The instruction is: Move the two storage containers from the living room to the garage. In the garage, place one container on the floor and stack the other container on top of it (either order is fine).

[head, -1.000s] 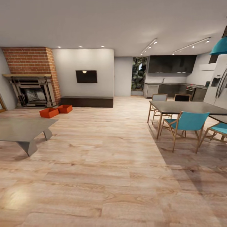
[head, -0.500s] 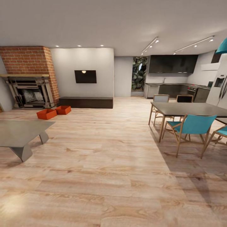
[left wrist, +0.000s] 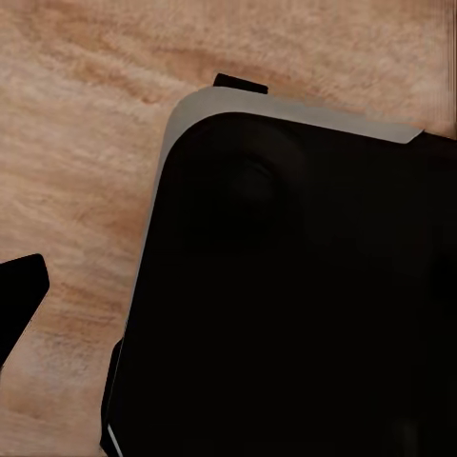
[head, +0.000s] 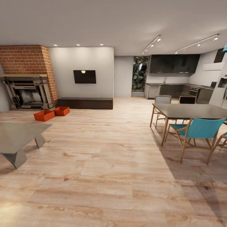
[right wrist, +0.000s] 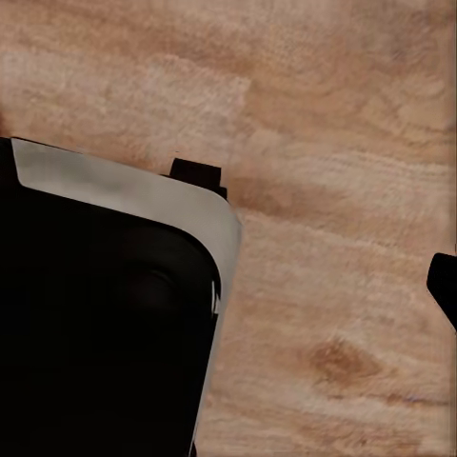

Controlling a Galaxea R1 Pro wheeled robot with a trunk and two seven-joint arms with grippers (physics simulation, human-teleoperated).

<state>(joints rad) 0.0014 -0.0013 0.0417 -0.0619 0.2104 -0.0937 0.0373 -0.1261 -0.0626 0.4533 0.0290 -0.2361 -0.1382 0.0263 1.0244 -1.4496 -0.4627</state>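
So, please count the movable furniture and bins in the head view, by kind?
Red-orange bins: 2
Tables: 2, coffee table, dining table
Chairs: at least 4, with one blue chair nearest; others partly hidden
Total: at least 8

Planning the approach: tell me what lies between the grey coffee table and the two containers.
Head view: bare wood-plank floor separates the coffee table from the two containers.

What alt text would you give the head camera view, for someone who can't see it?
Two red-orange storage containers sit side by side on the wood-plank floor before a brick fireplace. A grey low table stands nearer left; a dining table with blue chairs stands right.
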